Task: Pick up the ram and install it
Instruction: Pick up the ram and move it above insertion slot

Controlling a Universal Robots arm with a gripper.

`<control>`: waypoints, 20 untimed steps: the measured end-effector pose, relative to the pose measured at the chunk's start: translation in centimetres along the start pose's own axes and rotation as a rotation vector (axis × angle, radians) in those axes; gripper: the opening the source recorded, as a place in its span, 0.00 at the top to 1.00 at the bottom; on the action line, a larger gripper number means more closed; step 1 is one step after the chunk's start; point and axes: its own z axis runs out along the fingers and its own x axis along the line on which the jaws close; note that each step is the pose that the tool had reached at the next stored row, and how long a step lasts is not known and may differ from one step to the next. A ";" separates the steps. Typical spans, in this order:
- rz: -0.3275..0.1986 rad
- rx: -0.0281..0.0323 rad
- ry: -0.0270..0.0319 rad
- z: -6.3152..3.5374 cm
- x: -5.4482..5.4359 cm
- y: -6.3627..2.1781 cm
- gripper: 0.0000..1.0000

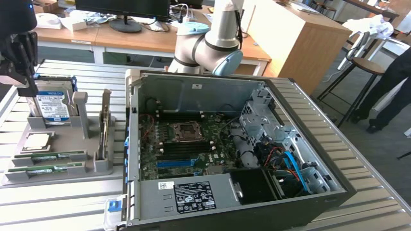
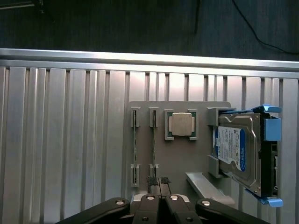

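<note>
Two ram sticks, thin and green, lie on edge in slots of a grey holder tray point(image 1: 64, 175) at the exterior view's left: one ram stick point(image 1: 50, 156) and a second ram stick point(image 1: 45, 169) nearer the camera. From the wrist they show as narrow strips, the first ram stick point(image 2: 154, 142) and the second ram stick point(image 2: 135, 142). My gripper point(image 1: 29, 89) hangs well above the tray's far end, shut and holding nothing. Its closed gripper tips point(image 2: 159, 181) appear just past one end of the sticks.
The tray also carries a hard drive in a blue bracket point(image 2: 236, 149), a CPU point(image 2: 182, 125) and an upright expansion card point(image 1: 105, 127). An open PC case point(image 1: 308, 144) with its motherboard point(image 1: 186, 144) stands beside it on the slatted metal table. A person stands far right.
</note>
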 end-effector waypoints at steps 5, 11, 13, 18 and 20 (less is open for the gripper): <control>0.000 0.0001 0.0000 0.00 0.0 -0.06 0.90; 0.000 0.0001 0.0000 -0.01 0.0 -0.61 0.90; 0.000 0.0000 0.0000 -0.02 0.0 -0.73 0.90; 0.000 0.0001 -0.0001 -0.01 0.0 -0.93 0.90; 0.000 0.0001 0.0000 -0.01 0.0 -0.94 0.90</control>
